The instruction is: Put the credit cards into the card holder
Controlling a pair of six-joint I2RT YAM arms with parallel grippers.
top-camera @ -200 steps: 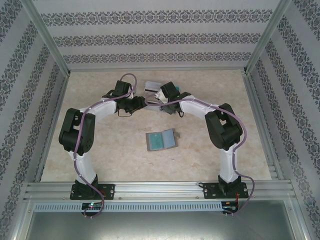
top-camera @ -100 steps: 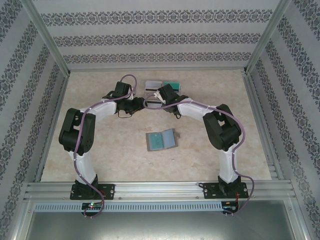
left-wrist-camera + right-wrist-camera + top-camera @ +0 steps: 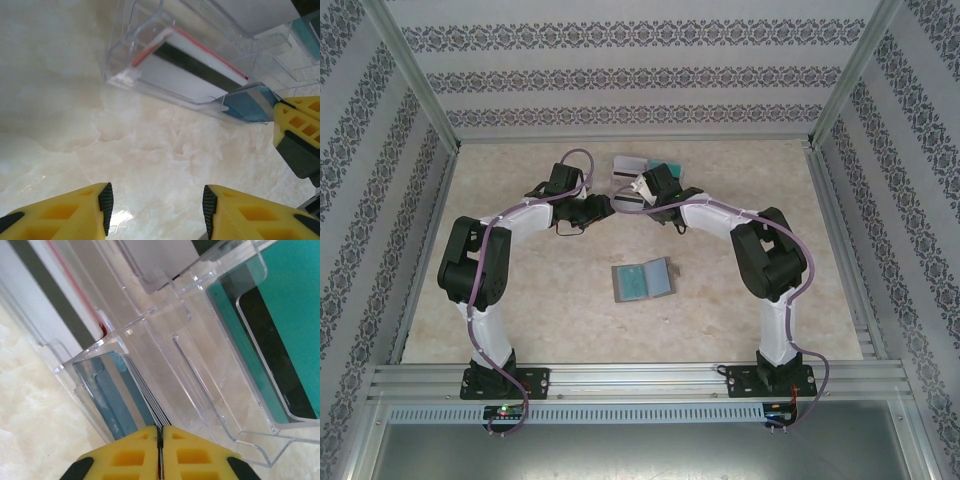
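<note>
A clear four-part rack (image 3: pixel 645 170) stands at the back of the table and holds the credit cards. In the right wrist view, a stack of blue cards (image 3: pixel 120 395) fills its near compartment, and my right gripper (image 3: pixel 160 440) is shut on the edge of a blue card from that stack. A teal card (image 3: pixel 280 315) and a white card with a dark stripe (image 3: pixel 45 300) stand in other compartments. My left gripper (image 3: pixel 156 205) hangs open over bare table just before the rack (image 3: pixel 165 75). The card holder (image 3: pixel 642 281) lies open in the middle of the table.
The two arms meet at the rack, my left gripper (image 3: pixel 605 208) close beside my right gripper (image 3: pixel 638 190). A yellow finger of the right gripper (image 3: pixel 300 135) shows at the right of the left wrist view. Patterned walls enclose the marble table (image 3: pixel 540 300).
My right jaws have shut on the blue card's edge at the rack, and that wrist has shifted slightly. The left arm and the card holder have not moved.
</note>
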